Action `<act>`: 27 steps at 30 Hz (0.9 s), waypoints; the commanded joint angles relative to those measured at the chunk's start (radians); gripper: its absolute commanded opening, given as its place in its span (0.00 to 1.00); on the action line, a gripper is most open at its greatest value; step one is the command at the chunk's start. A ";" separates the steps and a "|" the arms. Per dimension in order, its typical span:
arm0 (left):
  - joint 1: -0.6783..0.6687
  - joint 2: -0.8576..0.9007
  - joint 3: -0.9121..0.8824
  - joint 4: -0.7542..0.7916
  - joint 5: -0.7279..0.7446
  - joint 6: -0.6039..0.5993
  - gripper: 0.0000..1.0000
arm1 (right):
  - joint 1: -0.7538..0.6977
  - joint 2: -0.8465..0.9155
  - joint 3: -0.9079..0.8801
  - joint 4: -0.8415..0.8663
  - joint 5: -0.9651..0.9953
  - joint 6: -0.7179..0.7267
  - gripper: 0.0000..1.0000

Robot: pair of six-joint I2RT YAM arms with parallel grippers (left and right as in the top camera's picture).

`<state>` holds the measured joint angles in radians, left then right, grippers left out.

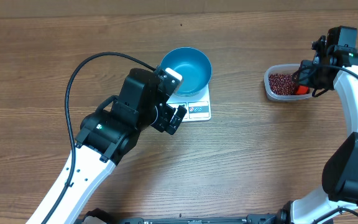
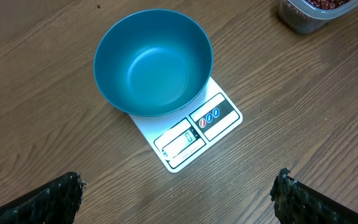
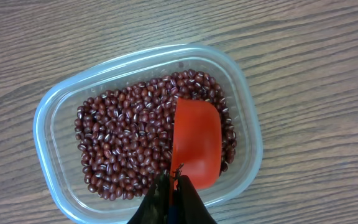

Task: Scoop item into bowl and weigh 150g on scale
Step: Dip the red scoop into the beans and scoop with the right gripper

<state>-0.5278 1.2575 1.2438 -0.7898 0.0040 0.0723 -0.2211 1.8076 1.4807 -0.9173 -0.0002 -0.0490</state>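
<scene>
Right claw: clamped shut on the handle of an orange-red scoop. The scoop's cup rests on the red-brown beans, its inside bare, so no load is taken.

The beans fill a clear plastic container standing on the table, well apart from the scale. The blue bowl sits on the scale and is empty. The display is too small to read.

Left claw: spread wide, gripping nothing, hovering near the scale's front edge.

Assessment: the step in hand appears to be filling the scoop. Recommended:
- Drive the lip down into the heap along the container's long axis.
- Level the cup before lifting.
- Carry it flat across the gap.
- Tip over the bowl's centre.
- Take smaller loads as the target nears.
</scene>
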 commanded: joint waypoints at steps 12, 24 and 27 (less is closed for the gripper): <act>0.004 -0.001 -0.005 0.000 0.008 -0.016 1.00 | 0.003 0.017 0.011 -0.018 -0.074 -0.001 0.04; 0.004 -0.001 -0.005 0.001 0.008 -0.016 1.00 | 0.003 0.068 0.011 -0.031 -0.176 -0.009 0.04; 0.004 -0.001 -0.005 0.000 0.007 -0.016 0.99 | 0.003 0.068 0.011 -0.031 -0.191 -0.009 0.04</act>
<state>-0.5274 1.2575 1.2438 -0.7898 0.0040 0.0727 -0.2211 1.8587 1.4811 -0.9443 -0.1394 -0.0536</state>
